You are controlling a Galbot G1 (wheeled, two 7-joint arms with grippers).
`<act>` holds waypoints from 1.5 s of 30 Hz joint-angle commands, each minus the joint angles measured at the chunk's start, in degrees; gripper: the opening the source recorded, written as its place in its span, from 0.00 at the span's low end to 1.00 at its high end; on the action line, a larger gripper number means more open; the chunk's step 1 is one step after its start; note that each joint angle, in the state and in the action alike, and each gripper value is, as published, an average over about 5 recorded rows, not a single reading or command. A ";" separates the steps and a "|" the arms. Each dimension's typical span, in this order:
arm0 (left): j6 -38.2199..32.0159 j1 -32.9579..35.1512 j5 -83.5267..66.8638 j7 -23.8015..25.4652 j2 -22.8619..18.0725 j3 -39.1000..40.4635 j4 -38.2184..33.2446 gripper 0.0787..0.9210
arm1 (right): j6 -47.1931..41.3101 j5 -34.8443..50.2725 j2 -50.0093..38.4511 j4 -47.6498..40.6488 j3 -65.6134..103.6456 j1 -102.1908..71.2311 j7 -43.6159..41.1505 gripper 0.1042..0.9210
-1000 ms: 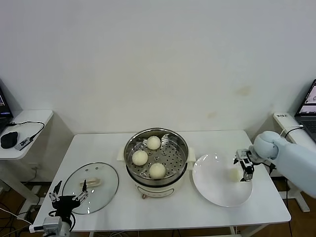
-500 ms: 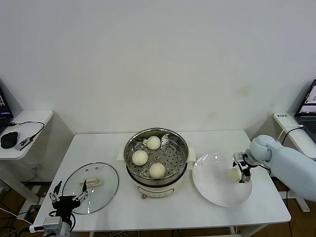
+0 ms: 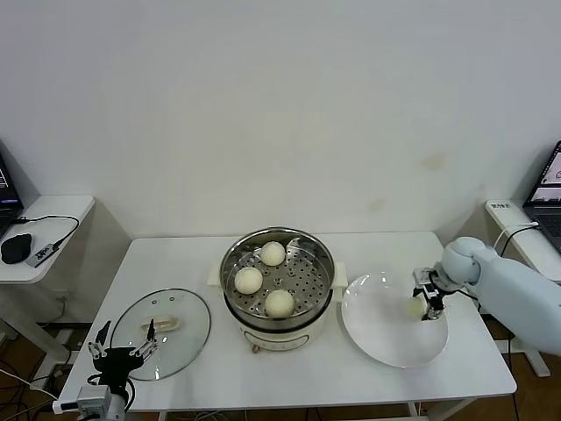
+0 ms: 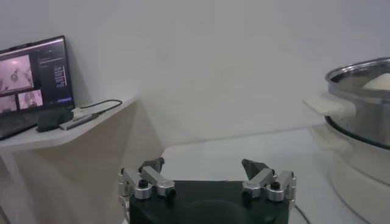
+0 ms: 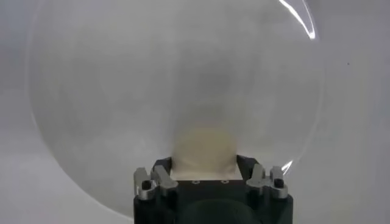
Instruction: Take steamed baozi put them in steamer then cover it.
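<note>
Three steamed baozi [image 3: 273,253] [image 3: 249,280] [image 3: 279,303] lie on the perforated tray of the steel steamer [image 3: 230,263] at the table's middle. Another baozi [image 3: 415,308] rests on the white plate [image 3: 386,338] to the steamer's right. My right gripper [image 3: 423,303] is down over it. In the right wrist view its fingers [image 5: 163,169] press both sides of that baozi [image 5: 205,149]. The glass lid [image 3: 188,338] lies flat to the steamer's left. My left gripper [image 3: 118,349] hangs open at the table's front left edge, holding nothing [image 4: 204,167].
A side desk [image 3: 48,219] with a mouse and cables stands at the far left. A laptop [image 3: 550,189] sits on a stand at the far right. The steamer's side [image 4: 359,109] shows in the left wrist view.
My right gripper's fingers have come in from wide open onto the baozi on the plate, and the wrist has shifted slightly left. The left arm has not moved.
</note>
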 commanded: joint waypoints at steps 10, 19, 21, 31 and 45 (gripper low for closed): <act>0.11 -0.27 -0.21 -0.01 0.51 0.00 -0.50 0.88 | -6.17 13.62 -5.56 11.55 -14.69 25.05 -4.64 0.64; 0.41 -0.74 -0.33 -0.09 1.12 0.10 -0.98 0.88 | -11.90 27.95 1.26 17.08 -27.58 45.65 -2.48 0.65; 0.30 -0.78 -0.33 -0.10 1.14 0.00 -0.82 0.88 | -13.64 30.81 3.89 17.85 -29.46 48.87 -1.40 0.65; -0.27 -0.82 -0.07 -0.17 0.51 -0.51 -0.68 0.88 | -24.46 43.79 15.32 20.69 -32.06 47.80 7.54 0.66; -0.96 -0.28 -0.21 -0.34 -0.51 -1.46 -0.66 0.88 | -32.12 44.81 25.01 14.95 -31.77 35.81 15.39 0.66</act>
